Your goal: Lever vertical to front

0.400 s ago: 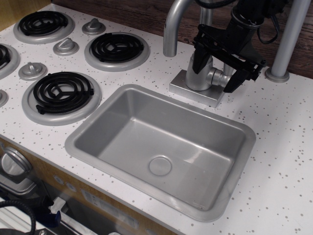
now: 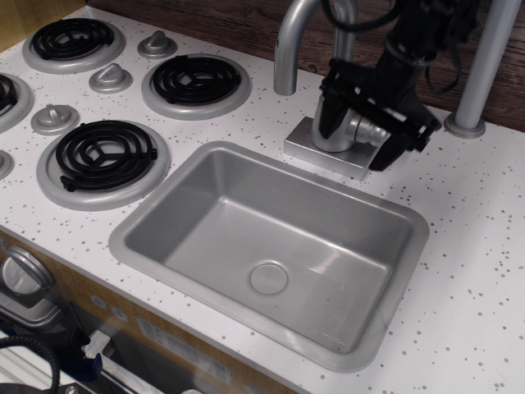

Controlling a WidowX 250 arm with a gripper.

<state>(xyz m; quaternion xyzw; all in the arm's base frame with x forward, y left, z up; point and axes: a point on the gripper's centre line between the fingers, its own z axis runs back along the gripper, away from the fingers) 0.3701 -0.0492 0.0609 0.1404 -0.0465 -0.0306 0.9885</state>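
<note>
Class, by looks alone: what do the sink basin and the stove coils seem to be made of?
Sink basin: probably silver-grey plastic, satin finish; soft, dull highlights and rounded moulded corners. Stove coils: likely black plastic, slightly glossy; each spiral looks moulded in one piece.

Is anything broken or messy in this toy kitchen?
Nothing stands out. The sink looks dry and bare, the burners sit flat, and the faucet stands straight. The gripper straddles the faucet body, hiding the lever.

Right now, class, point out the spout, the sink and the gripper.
spout (image 2: 289, 41): main camera view, on its curved silver tube.
sink (image 2: 148, 215): main camera view, on its left rim.
gripper (image 2: 358, 131): main camera view, midway between its black fingertips.
</note>
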